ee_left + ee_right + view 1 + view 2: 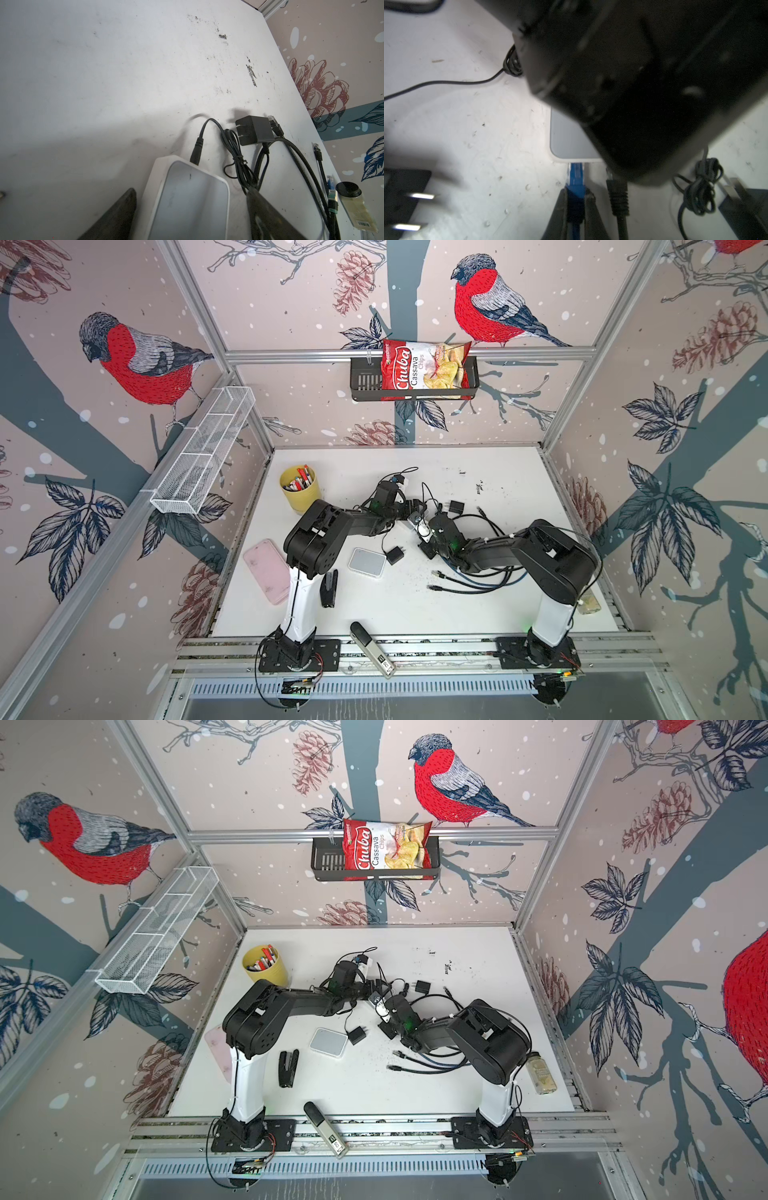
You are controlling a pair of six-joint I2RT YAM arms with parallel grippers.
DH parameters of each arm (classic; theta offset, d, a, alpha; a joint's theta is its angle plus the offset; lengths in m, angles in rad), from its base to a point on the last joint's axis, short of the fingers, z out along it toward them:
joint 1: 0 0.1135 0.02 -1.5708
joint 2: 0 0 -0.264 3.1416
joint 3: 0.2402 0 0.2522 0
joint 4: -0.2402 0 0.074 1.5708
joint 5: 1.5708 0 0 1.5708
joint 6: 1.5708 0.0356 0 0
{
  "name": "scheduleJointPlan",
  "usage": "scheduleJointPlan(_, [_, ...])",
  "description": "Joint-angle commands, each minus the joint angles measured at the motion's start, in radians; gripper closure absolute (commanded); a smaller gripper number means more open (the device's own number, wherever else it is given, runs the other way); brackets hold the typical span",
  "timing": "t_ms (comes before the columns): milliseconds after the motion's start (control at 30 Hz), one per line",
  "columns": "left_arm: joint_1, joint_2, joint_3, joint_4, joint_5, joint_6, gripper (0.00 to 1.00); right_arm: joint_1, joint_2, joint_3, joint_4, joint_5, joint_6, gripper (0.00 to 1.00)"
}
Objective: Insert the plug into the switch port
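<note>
Smooth white plastic switch (187,199), blue plastic plug (576,176), scuffed matt tabletop (104,62)

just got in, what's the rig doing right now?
The right gripper is shut on a blue plug, whose tip is at the edge of the white switch. Whether it is seated can't be told. A black plug sits at the same edge beside it. The left gripper is open, with a finger on each side of the switch, which has a power lead plugged in. Spare cables lie on the table.
</note>
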Motion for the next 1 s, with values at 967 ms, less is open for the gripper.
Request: scheduleJointPlan(967, [-0.026,0.023,-0.002,-0.169,0.213,-0.076,0.17,0.009,-0.005,-0.022,0.303,-0.056,-0.089,0.91])
